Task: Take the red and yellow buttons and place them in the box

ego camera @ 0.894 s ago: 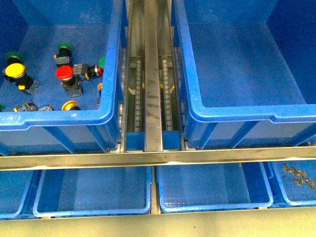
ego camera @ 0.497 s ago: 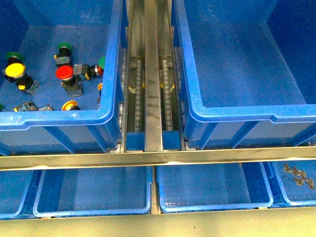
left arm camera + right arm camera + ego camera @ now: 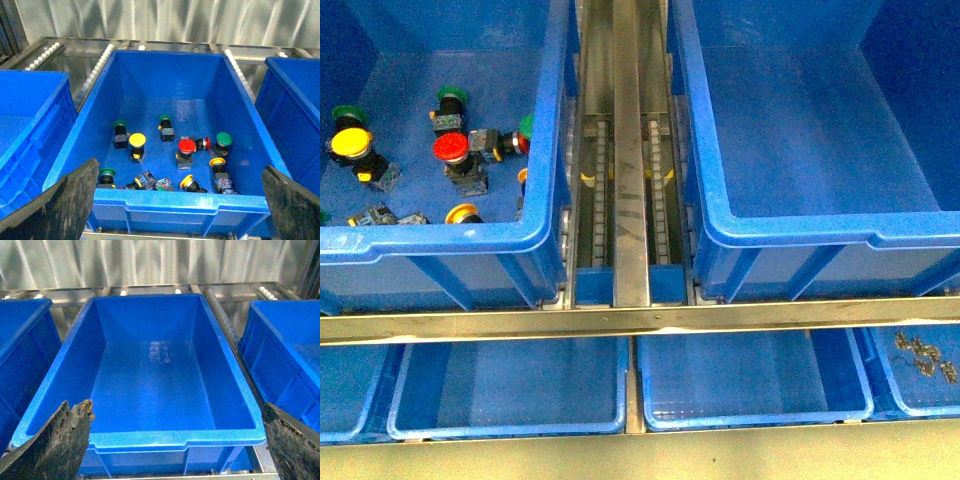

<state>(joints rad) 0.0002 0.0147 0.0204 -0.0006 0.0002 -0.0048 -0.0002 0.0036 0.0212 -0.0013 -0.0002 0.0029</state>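
Red and yellow buttons lie in the left deep blue bin (image 3: 440,238). A red-capped one (image 3: 450,147) stands near its middle, and yellow caps show at the far left (image 3: 350,142) and by the front wall (image 3: 465,212). In the left wrist view the red button (image 3: 186,146) and yellow buttons (image 3: 137,140) (image 3: 217,162) sit beyond my open left gripper (image 3: 179,202), which hangs before the bin's front rim. The box (image 3: 800,238) on the right holds nothing. My open right gripper (image 3: 177,446) faces the front rim of the box (image 3: 150,440). The front view shows neither gripper.
Green-capped switches (image 3: 450,96) (image 3: 224,139) lie among the buttons. A steel roller rail (image 3: 628,150) runs between the two bins. A metal bar (image 3: 640,322) crosses in front, with shallower blue trays (image 3: 510,385) below; one holds metal clips (image 3: 925,357).
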